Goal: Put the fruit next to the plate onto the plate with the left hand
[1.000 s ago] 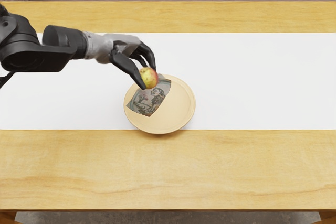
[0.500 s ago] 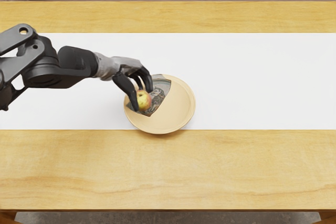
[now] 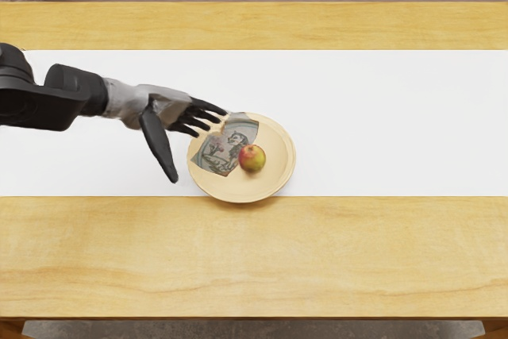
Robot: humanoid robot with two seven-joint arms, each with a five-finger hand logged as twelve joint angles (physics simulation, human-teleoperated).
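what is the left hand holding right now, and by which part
Nothing. The left hand is open, fingers spread beside the plate; the apple lies free on it.

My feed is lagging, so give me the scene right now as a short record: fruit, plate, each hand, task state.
fruit: apple, red-yellow, lying on the plate right of its middle
plate: tan round plate with a printed patch, on the white runner
left hand: left hand beside the plate's left edge, apart from the apple
fingers: fingers spread, holding nothing
right hand: not in view
task state: apple on the plate
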